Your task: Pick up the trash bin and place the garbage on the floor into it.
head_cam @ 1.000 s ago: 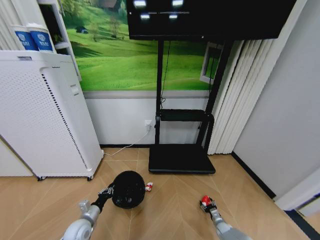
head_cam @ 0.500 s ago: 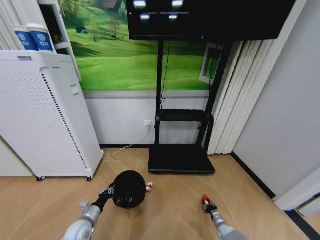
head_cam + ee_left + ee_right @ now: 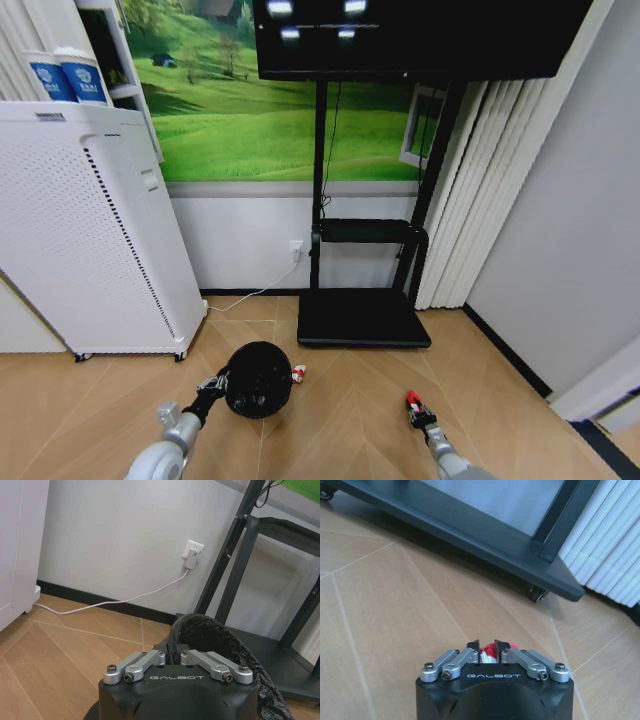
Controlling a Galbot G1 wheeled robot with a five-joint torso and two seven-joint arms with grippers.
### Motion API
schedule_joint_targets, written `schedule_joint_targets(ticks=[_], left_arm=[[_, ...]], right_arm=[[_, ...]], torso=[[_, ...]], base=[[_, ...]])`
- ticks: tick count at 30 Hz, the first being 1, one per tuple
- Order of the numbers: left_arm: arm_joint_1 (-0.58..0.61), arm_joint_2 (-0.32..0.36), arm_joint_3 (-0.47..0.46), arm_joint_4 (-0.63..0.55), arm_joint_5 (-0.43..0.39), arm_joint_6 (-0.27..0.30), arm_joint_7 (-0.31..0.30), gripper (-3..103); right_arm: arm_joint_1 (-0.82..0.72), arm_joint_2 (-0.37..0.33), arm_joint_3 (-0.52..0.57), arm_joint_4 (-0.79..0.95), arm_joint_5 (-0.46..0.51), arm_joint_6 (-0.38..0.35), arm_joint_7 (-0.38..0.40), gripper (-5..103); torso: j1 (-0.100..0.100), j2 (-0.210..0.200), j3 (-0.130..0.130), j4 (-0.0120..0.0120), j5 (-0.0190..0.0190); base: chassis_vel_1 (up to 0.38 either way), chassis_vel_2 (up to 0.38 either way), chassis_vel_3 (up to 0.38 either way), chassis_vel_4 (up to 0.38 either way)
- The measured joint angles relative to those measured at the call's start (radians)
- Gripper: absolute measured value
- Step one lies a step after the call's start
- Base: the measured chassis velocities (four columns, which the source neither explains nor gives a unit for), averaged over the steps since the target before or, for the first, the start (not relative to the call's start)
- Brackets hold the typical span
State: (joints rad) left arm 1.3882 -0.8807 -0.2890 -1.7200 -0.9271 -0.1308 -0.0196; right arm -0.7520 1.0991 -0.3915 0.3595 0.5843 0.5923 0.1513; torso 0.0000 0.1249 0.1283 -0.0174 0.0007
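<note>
You've got the left gripper [image 3: 222, 380] fingers pinched on the trash bin [image 3: 257, 378] rim, right gripper [image 3: 487, 648] fingers clamped on a red-white wrapper [image 3: 487, 654], light & crinkly, so grip mid-wrapper.

Left claw [image 3: 218, 382] is clamped on the rim of the small black cylindrical trash bin [image 3: 256, 378], with a red-and-white wrapper [image 3: 297, 374] on the wood floor just beside it. Right claw [image 3: 414, 409] pinches a small red lump [image 3: 410, 399].
</note>
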Motion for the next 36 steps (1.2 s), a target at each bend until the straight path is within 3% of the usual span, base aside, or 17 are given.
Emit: schedule_joint_targets(ticks=[2,5,10,17,24,25,27,29,30,31,34,36], left_arm=[[-0.001,0.000,0.000,0.003,0.000,0.000,0.000,7],[-0.009,0.002,0.000,0.015,-0.001,0.000,-0.001,7],[-0.020,0.004,0.005,0.025,-0.004,0.000,-0.001,7],[-0.022,0.001,0.013,0.025,-0.002,0.000,-0.002,7],[-0.023,0.005,0.009,0.021,-0.002,0.001,-0.004,7],[-0.023,0.005,0.009,0.021,-0.002,0.001,-0.004,7],[-0.020,0.006,0.002,0.021,-0.003,0.001,-0.004,7],[-0.018,0.006,-0.002,0.021,-0.003,0.001,-0.004,7],[-0.015,0.006,-0.009,0.022,-0.006,0.001,-0.003,7],[-0.015,0.006,-0.009,0.022,-0.006,0.001,-0.003,7],[-0.014,0.006,-0.018,0.032,-0.012,0.001,0.001,7],[-0.015,0.007,-0.019,0.036,-0.015,0.001,0.002,7]], right_arm=[[-0.002,-0.013,0.004,0.020,-0.009,0.008,0.010,8],[-0.024,-0.065,0.007,0.105,-0.025,0.021,0.036,2],[-0.098,-0.140,0.032,0.254,-0.057,0.025,0.085,0],[-0.123,-0.131,0.088,0.274,-0.104,0.044,0.118,0],[-0.041,-0.090,0.055,0.177,-0.123,0.019,0.145,27],[-0.041,-0.090,0.055,0.177,-0.123,0.019,0.145,27],[0.020,-0.055,0.018,0.098,-0.118,0.003,0.150,37],[0.041,-0.038,0.007,0.062,-0.118,0.002,0.146,37],[0.065,-0.015,-0.004,0.018,-0.123,-0.005,0.140,49],[0.065,-0.015,-0.004,0.018,-0.123,-0.005,0.140,49],[0.071,-0.008,-0.021,0.015,-0.110,-0.031,0.129,65],[0.071,-0.005,-0.023,0.015,-0.103,-0.032,0.123,71]], torso=[[0.000,0.000,0.000,0.0001,0.0002],[0.000,0.000,0.000,0.0003,-0.0003],[0.000,0.000,0.000,-0.0007,-0.0005],[0.000,0.000,0.000,-0.0001,-0.0006],[0.000,0.000,0.000,-0.0002,-0.0008],[0.000,0.000,0.000,-0.0002,-0.0008],[0.000,0.000,0.000,0.0001,-0.0007],[0.000,0.000,0.000,0.0003,-0.0010],[0.000,0.000,0.000,0.0002,-0.0008],[0.000,0.000,0.000,0.0002,-0.0008],[0.000,0.000,0.000,-0.0002,-0.0012],[0.000,0.000,0.000,-0.0003,-0.0010]], base=[[0.000,0.000,0.000,0.000],[0.000,0.000,0.000,0.000],[0.000,0.000,0.000,0.000],[0.000,0.000,0.000,0.000],[0.000,0.000,0.000,0.000],[0.000,0.000,0.000,0.000],[0.000,0.000,0.000,0.000],[0.000,0.000,0.000,0.000],[0.000,0.000,0.000,0.000],[0.000,0.000,0.000,0.000],[0.000,0.000,0.000,0.000],[0.000,0.000,0.000,0.000]])
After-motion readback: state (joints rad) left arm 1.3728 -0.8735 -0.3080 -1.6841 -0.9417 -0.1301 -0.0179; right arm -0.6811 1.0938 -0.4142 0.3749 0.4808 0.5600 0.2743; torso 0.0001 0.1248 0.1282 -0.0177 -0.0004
